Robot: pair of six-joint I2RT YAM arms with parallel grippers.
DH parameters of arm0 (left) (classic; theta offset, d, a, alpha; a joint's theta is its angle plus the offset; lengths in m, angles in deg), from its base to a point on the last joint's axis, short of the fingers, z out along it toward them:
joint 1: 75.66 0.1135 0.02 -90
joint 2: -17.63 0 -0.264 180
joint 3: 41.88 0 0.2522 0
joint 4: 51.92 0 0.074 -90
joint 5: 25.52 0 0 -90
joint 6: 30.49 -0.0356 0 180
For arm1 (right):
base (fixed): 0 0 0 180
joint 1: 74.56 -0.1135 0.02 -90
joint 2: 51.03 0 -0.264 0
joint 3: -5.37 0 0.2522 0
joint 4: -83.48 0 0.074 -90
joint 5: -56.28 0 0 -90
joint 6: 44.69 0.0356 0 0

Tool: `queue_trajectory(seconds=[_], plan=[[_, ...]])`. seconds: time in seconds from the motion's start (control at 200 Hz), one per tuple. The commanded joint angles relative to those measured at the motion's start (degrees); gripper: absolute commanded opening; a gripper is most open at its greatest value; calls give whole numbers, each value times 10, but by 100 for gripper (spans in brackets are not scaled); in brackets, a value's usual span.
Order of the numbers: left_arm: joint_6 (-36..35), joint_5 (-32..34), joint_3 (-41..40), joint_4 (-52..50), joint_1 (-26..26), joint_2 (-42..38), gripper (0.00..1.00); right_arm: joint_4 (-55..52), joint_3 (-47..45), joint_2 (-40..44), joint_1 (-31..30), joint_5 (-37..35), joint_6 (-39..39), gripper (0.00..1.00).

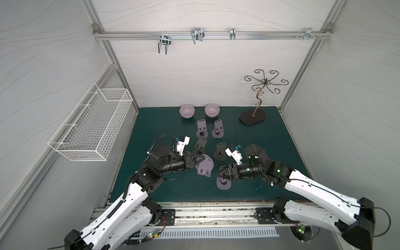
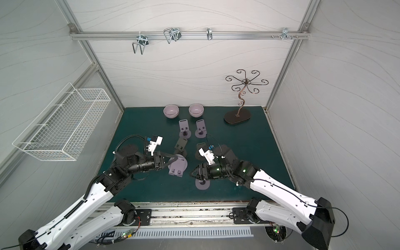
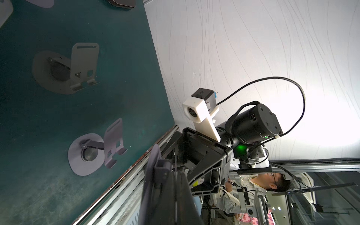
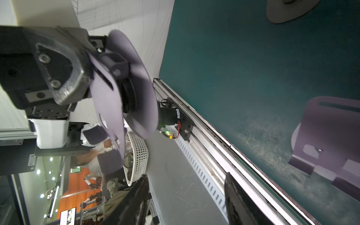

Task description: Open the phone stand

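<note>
Covering phone stand (image 1: 206,168) edge, left gripper (image 1: 202,158) clamped

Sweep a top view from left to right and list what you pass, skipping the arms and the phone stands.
white wire basket → first purple bowl → second purple bowl → scrolled metal stand
</note>
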Motion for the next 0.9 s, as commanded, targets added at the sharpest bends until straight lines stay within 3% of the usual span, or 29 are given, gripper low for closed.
queue_trajectory(seconds=[0.0,0.725,0.895], plan=[[28,-17,6,41,2,-16,0,74,-10,-6,-7,6,34,61],[64,-42,-17,111,1,-20,0,176,8,-97,-25,18,54,57],[80,-26,-52,136,1,-44,0,253,-3,-115,-25,40,91,42]])
